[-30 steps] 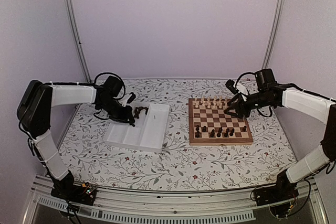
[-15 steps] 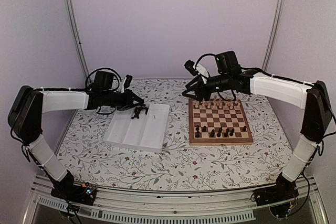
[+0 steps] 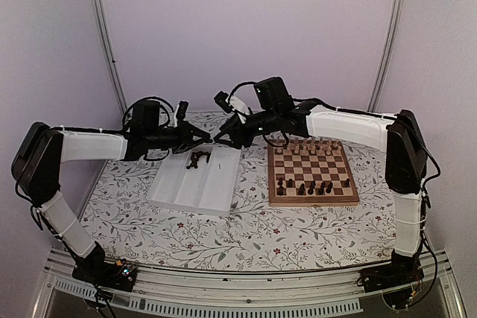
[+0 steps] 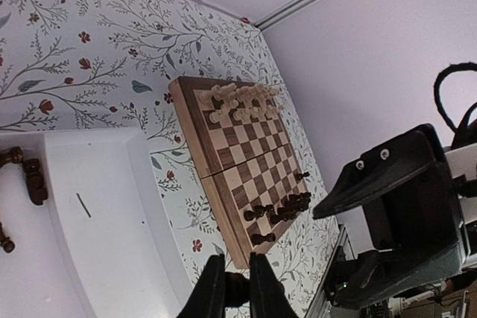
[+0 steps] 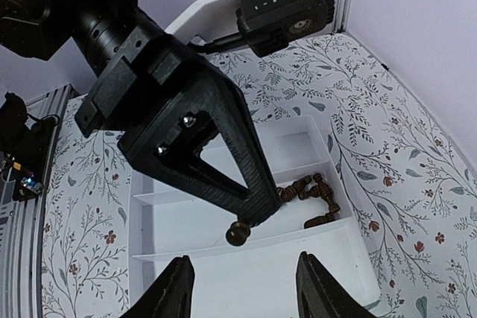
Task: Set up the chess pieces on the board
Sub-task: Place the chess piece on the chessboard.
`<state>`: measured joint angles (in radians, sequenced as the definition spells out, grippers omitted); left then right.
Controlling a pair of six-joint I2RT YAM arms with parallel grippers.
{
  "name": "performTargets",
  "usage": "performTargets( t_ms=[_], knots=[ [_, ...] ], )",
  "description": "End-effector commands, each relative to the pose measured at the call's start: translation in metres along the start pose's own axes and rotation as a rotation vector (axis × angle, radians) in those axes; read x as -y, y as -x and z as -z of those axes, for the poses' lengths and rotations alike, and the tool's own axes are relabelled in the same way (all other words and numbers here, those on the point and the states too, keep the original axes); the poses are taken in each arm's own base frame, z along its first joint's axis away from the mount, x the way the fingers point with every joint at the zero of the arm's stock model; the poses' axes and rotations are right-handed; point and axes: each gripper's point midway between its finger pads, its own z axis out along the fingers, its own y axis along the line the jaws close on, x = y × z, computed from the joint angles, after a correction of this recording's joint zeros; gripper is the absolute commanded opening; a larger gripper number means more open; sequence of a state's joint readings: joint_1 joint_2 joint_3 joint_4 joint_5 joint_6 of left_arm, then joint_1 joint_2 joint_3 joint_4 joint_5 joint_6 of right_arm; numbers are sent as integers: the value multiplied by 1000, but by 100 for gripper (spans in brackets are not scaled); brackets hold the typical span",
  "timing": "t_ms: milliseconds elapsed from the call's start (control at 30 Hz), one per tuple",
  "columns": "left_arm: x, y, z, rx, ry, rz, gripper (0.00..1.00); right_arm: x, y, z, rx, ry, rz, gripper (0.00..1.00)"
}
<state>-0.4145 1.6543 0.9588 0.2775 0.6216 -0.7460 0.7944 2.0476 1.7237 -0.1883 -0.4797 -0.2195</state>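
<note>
one dark chess piece (image 5: 238, 234) sits pinched in the left tool (image 4: 232, 282); the right tool (image 5: 244, 288) is spread.

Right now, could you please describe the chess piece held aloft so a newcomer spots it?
Find the white tray left of the board. Above it, the left gripper pinches one dark piece, the only one hanging in the air.

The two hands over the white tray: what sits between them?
A dark chess piece, pinched at the tip of the left hand, just ahead of the open right hand. The right wrist view shows it.
</note>
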Motion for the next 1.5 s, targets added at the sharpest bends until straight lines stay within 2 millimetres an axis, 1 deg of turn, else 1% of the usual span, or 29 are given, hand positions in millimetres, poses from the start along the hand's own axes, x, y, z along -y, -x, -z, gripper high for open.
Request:
performTargets(
  t_ms=[0, 100, 267, 400, 600, 833, 933, 1033, 1100, 1133, 1233, 1300, 1333, 1367, 1400, 1433, 1467],
  knots=[
    [20, 3, -4, 18, -68, -17, 12, 5, 6, -16, 2, -15, -30, 49],
    [23, 3, -5, 19, -78, -18, 12, 5, 1, -24, -13, -19, -39, 48],
    [25, 1, -7, 14, -87, -18, 12, 7, -7, -32, -31, -30, -56, 44],
    [26, 0, -8, 12, -91, -20, 12, 5, -7, -35, -32, -19, -58, 41],
    [27, -4, -11, 0, -99, -16, 12, 4, -4, -37, -29, -29, -48, 36],
    [22, -5, -14, 1, -84, -8, 12, 4, 5, -34, -17, -45, -36, 33],
    [23, -5, -16, -3, -89, -9, 12, 4, 7, -33, -16, -51, -32, 22],
    [25, -6, -18, -6, -95, -10, 12, 4, 5, -33, -23, -53, -34, 6],
    [26, -6, -18, -8, -93, -10, 15, 4, 4, -33, -26, -55, -38, 0],
    [25, -6, -18, -8, -87, -10, 18, 4, 3, -32, -30, -55, -37, 0],
    [25, 1, -16, -6, -46, -56, 31, 2, 0, -26, -45, -56, -25, 0],
    [26, 13, -11, -4, 16, -124, 37, 0, -11, -15, -72, -57, -12, 0],
    [26, 18, -8, -21, 64, -149, 41, 0, -15, -6, -85, -60, 4, 0],
    [26, 23, -5, -23, 97, -195, 43, 2, -23, 2, -100, -62, 5, 0],
    [26, 27, -2, -34, 133, -234, 46, 2, -19, 18, -96, -57, 17, 0],
    [29, 32, 2, -41, 160, -276, 49, 3, -23, 31, -110, -53, 19, 0],
    [30, 37, 5, -48, 185, -318, 51, 7, -30, 42, -135, -55, 29, 0]
  ],
)
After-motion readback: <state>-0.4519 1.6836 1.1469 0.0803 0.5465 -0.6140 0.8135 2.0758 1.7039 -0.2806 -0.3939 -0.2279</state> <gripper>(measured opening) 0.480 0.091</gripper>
